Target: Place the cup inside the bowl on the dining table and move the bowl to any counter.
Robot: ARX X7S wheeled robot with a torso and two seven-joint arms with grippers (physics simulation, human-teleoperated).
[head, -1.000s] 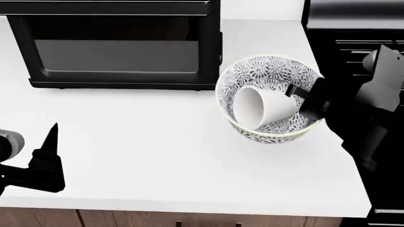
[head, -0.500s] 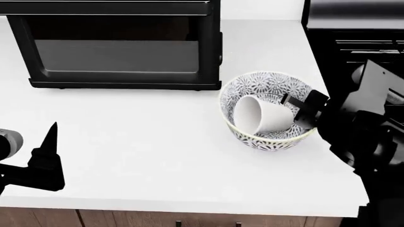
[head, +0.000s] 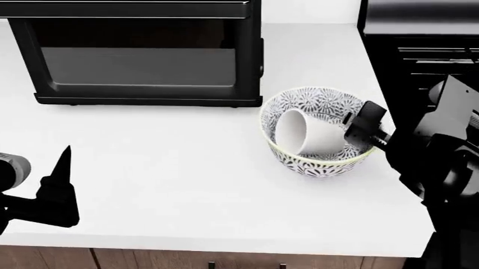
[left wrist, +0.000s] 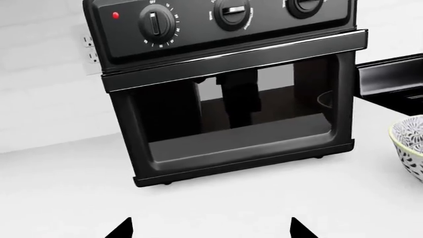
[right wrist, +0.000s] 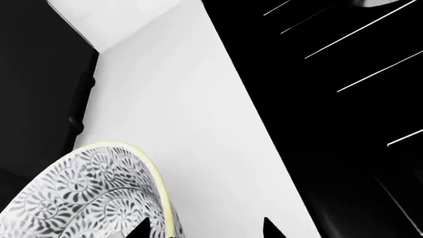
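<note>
The leaf-patterned bowl [head: 318, 101] stands on the white counter [head: 187, 168], just right of the black oven. The white cup [head: 308, 134] lies tilted inside it, mouth towards the bowl's left wall. My right gripper [head: 364, 134] is open and straddles the bowl's right rim [right wrist: 86, 188]: one fingertip is inside the wall and the other outside over the counter, with the gripper [right wrist: 206, 227] spread wide. My left gripper [head: 64, 159] hovers open over the counter's front left, far from the bowl [left wrist: 409, 144], its gripper [left wrist: 210, 228] holding nothing. The dining table is out of view.
A black countertop oven [head: 142, 56] with knobs [left wrist: 231, 89] fills the back left of the counter. A black range [head: 419, 50] borders the counter's right edge beside the bowl. Wood cabinet fronts [head: 150, 260] show below the front edge.
The bowl came down and towards the front edge, then settled level on the counter. My right wrist shifted right and its jaws now stand apart at the rim. The left arm stayed put.
</note>
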